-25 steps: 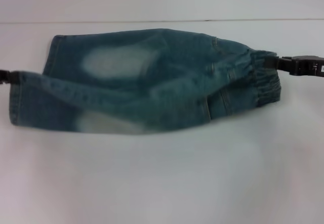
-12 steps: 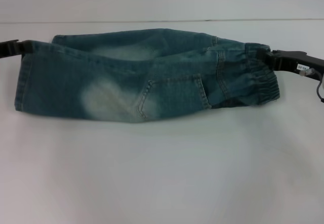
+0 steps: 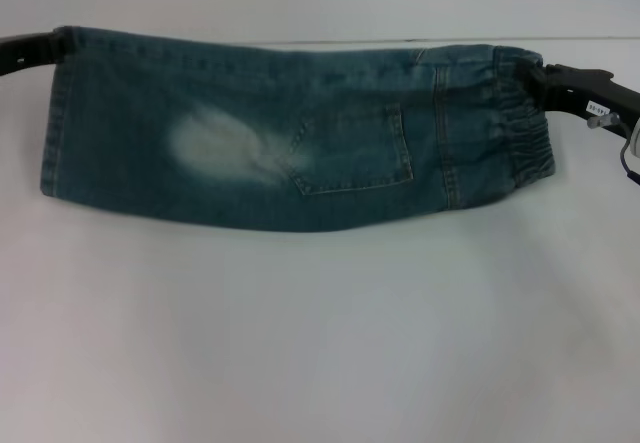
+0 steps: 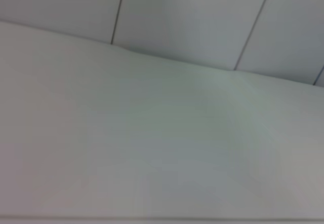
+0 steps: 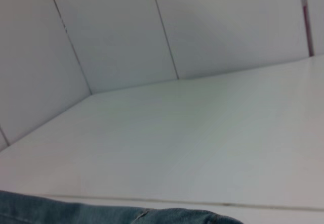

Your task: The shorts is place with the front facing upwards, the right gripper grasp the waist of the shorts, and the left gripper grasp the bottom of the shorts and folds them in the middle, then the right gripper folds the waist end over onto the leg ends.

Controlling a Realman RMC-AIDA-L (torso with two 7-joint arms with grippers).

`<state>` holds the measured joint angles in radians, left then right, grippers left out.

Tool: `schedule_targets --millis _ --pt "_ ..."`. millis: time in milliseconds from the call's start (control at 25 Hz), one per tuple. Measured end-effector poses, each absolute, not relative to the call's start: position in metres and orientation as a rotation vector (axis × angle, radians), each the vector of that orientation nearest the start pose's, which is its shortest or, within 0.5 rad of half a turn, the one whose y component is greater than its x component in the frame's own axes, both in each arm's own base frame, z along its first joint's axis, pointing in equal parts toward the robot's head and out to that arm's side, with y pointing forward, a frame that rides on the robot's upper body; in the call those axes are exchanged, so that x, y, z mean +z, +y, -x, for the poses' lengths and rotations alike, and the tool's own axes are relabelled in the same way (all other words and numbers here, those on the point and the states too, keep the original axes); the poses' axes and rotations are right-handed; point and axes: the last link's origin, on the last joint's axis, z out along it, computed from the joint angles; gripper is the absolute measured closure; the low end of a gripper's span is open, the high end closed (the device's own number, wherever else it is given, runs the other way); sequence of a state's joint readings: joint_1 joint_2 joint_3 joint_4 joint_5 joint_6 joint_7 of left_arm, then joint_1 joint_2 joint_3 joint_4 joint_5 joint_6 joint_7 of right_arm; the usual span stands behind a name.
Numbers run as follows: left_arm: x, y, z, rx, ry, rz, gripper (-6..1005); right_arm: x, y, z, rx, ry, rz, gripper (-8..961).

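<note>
The blue denim shorts (image 3: 300,133) are being folded lengthwise along the middle, back pocket showing, stretched between both grippers in the head view. The elastic waist (image 3: 515,128) is on the right; my right gripper (image 3: 548,78) is shut on its far upper corner. The leg ends (image 3: 60,113) are on the left; my left gripper (image 3: 48,45) is shut on their far upper corner. A strip of denim (image 5: 101,215) shows at the edge of the right wrist view. The left wrist view shows only the white table and wall.
The white table (image 3: 320,333) spreads wide in front of the shorts. A white panelled wall (image 5: 126,32) stands just behind the table's far edge (image 3: 300,41).
Both grippers have carried the near edge of the shorts up and over toward the far edge. The fold is still closing, and the back pocket side now faces up.
</note>
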<state>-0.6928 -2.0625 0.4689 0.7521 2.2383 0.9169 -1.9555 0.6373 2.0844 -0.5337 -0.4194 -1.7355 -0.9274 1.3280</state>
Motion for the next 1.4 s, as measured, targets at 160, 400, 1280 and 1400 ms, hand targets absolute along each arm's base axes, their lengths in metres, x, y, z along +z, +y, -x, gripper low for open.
schedule_targets --millis 160,400,1280,1400 --pt "0.074 0.445 0.289 -0.468 -1.085 1.885 940 0.004 0.406 -0.298 0.710 0.925 1.997 918" --pt "0.064 0.452 0.285 -0.416 -1.047 1.872 937 0.002 0.412 -0.300 0.652 0.907 1.977 917" --pt "0.034 0.461 0.285 -0.284 -0.946 1.747 926 -0.009 0.433 -0.291 0.532 0.918 1.951 865" --pt "0.028 0.460 0.283 -0.259 -0.920 1.753 889 -0.013 0.433 -0.290 0.519 0.941 1.959 769"
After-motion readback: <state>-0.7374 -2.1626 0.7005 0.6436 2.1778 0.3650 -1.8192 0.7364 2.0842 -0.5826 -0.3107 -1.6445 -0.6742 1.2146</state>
